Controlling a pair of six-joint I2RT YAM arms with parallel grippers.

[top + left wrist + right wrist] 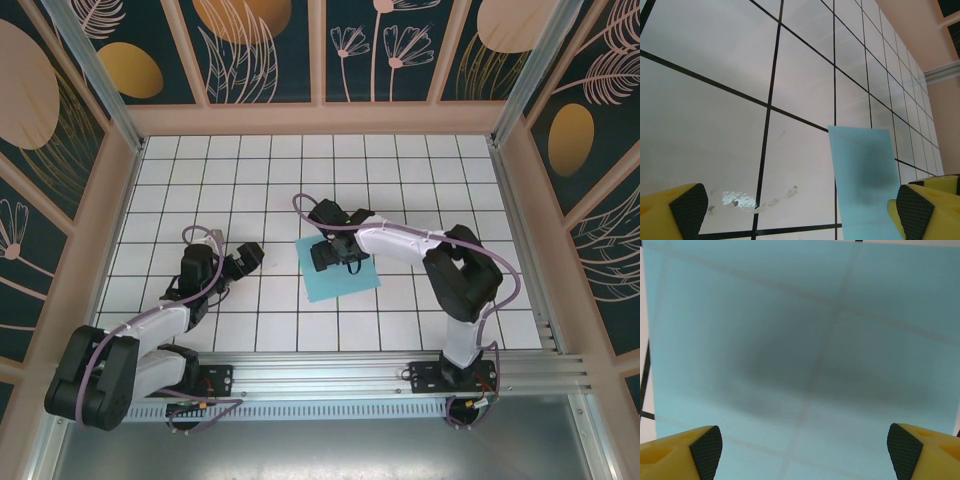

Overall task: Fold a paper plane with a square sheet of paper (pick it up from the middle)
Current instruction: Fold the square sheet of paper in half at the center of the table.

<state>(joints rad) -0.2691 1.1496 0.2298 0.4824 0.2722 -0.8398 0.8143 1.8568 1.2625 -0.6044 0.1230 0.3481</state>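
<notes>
I see my right gripper point(335, 255) hanging wide open and empty straight over the middle of the flat sheet point(345, 283) at the centre of the table point(200, 170), so it is the nearer arm, while the left gripper point(242, 258), also wide and empty, sits at the sheet's nine o'clock

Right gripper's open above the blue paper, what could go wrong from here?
The square sheet of paper lies flat on the tiled table, so the open right gripper might skid over it or shove it sideways instead of pinching it up. A pinch could also crumple it. The left gripper hangs open, apart from the sheet, so nothing pins it.
</notes>
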